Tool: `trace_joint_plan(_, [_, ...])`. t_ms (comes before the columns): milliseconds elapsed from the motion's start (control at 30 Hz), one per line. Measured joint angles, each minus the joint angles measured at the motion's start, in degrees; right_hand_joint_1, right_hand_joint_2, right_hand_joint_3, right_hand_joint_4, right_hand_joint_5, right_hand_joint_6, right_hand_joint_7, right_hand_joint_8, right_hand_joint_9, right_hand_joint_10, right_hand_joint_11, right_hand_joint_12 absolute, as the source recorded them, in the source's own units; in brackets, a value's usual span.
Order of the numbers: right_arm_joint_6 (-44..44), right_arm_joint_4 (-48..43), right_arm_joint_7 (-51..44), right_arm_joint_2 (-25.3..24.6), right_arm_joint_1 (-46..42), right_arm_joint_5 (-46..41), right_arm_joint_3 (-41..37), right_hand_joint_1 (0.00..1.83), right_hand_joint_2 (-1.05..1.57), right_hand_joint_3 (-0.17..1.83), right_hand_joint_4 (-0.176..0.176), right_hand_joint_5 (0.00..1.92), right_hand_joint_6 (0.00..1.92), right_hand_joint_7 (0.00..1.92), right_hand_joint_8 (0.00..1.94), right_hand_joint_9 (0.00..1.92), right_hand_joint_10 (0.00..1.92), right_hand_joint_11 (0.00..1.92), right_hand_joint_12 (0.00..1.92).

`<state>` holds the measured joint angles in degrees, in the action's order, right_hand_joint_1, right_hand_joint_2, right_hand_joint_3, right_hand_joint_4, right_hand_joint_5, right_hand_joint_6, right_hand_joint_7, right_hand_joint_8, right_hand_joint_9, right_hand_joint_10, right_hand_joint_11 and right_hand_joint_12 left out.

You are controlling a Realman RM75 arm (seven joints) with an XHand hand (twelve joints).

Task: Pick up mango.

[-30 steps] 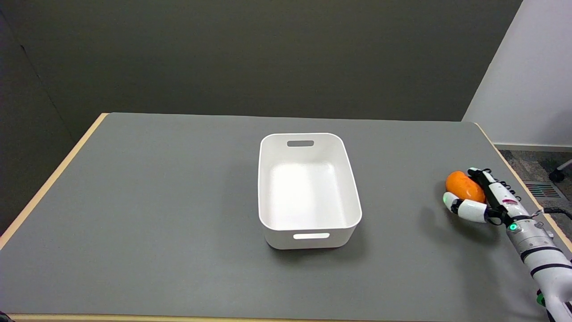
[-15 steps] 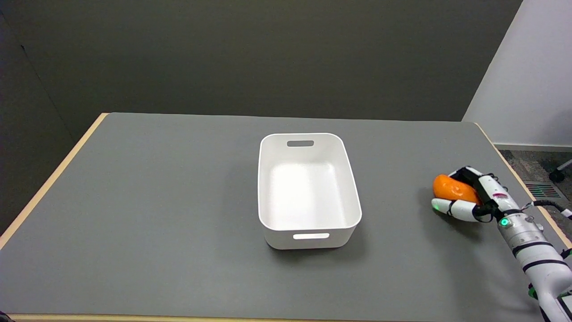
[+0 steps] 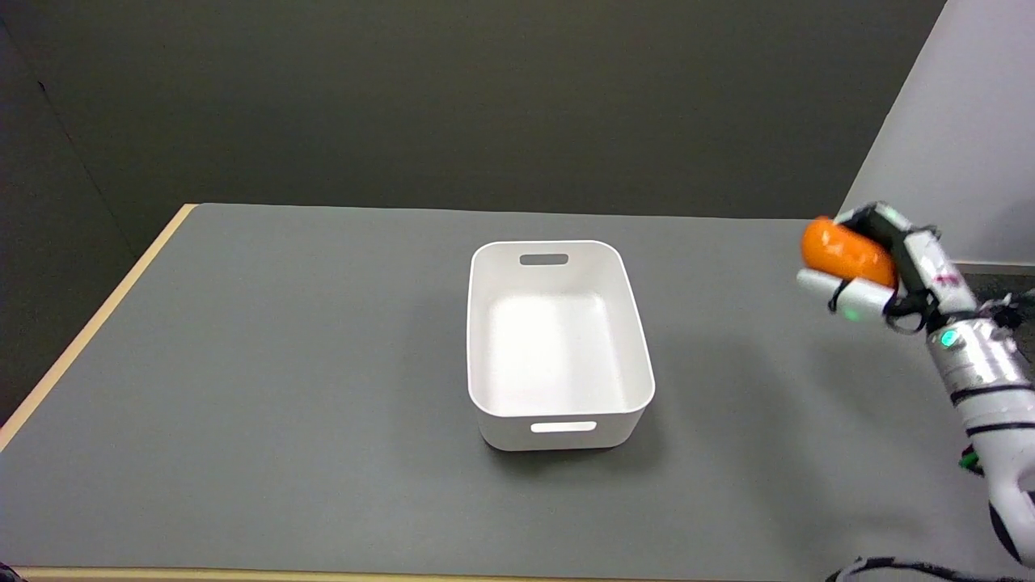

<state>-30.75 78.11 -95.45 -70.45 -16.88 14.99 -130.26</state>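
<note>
From my station I see the right robot hand [image 3: 877,263] up at the far right of the head view, wrapped around the mango [image 3: 845,252]: white fingers [image 3: 833,287] lie under the fruit and others curl over its top and back, so the fruit is gripped between them and its rounded orange end sticks out to the left. The mango is in the air, clear of the bench [image 3: 283,364], over the bench's right side near the far right corner. The picture is a little blurred around the robot hand, so I cannot make out exactly how each finger sits on the skin. A green light shows on the underside of the robot hand and another on the wrist just behind it. The white arm [image 3: 982,388] runs down from the wrist to the lower right edge, with black bands around it and thin cables looping at the wrist. Well to the left of the mango, about in the middle of the grey bench, stands a white rectangular bin [image 3: 639,323] with rounded corners and a slot handle cut into its far wall and its near wall; it is well apart from the robot hand. The bench has a pale wooden edge along its left and near sides. Behind it is a dark wall, and at the upper right a lighter wall
</note>
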Motion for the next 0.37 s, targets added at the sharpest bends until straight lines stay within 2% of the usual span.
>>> trace_joint_plan(200, [-2.58,4.66,6.15,1.59,0.65,-2.95,0.17,1.15,1.13,0.41,-0.176,0.59,1.61,0.65,1.65,0.87,1.92,0.57,1.92])
trace_joint_plan(367, [-3.72,8.64,12.71,3.48,0.56,-4.33,3.46,1.16,1.10,0.45,-0.176,0.62,1.58,0.68,1.62,0.87,1.92,0.60,1.92])
